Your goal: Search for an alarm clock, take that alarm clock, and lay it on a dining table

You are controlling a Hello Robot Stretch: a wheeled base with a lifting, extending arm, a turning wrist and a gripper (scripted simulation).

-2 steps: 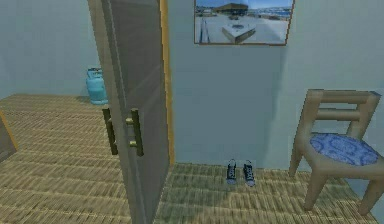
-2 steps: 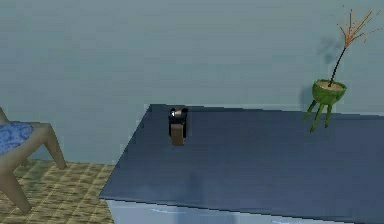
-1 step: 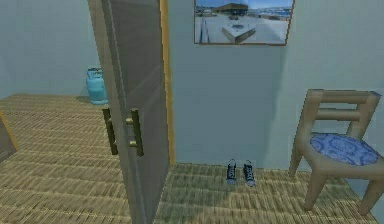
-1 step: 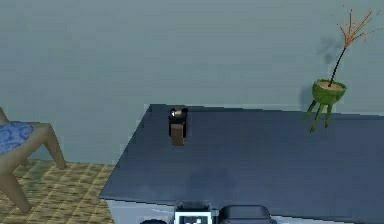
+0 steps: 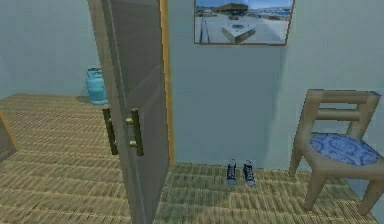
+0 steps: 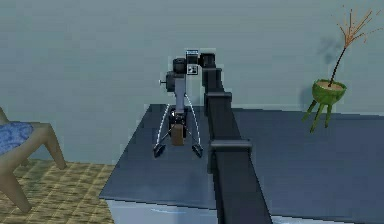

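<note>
Tool [image 6: 178, 150] of mine hangs just left of centre in the arm side view, its dark body under two small white squares [image 6: 180, 68] and its two thin fingers [image 6: 159, 148] curving down toward the dark grey worktop [image 6: 300, 150]; my arm [image 6: 232, 150] rises as a dark bar from the bottom edge just right of the middle.

Between the fingers sits a small brown block [image 6: 179, 130], too small for me to name; its long axis looks upright, taller than it is wide, and I cannot tell which way its face points; I cannot tell either whether it rests on the worktop or is touched by the fingers, so I cannot tell whether the tool holds anything.

Toward the upper right of that frame a green pot [image 6: 326, 95] on short legs carries thin reddish twigs; it stands well apart from the tool.

At the left edge a wooden chair [image 6: 20, 140] with a blue seat stands on the plank floor [image 6: 60, 185].

In the forward view a grey door [image 5: 135, 90] with dark handles [image 5: 134, 132] stands left of the middle; a framed picture [image 5: 243, 20] hangs at the top; a pair of dark shoes [image 5: 240, 173] lies below it by the wall; a light blue canister [image 5: 95, 87] stands at the far left.
</note>
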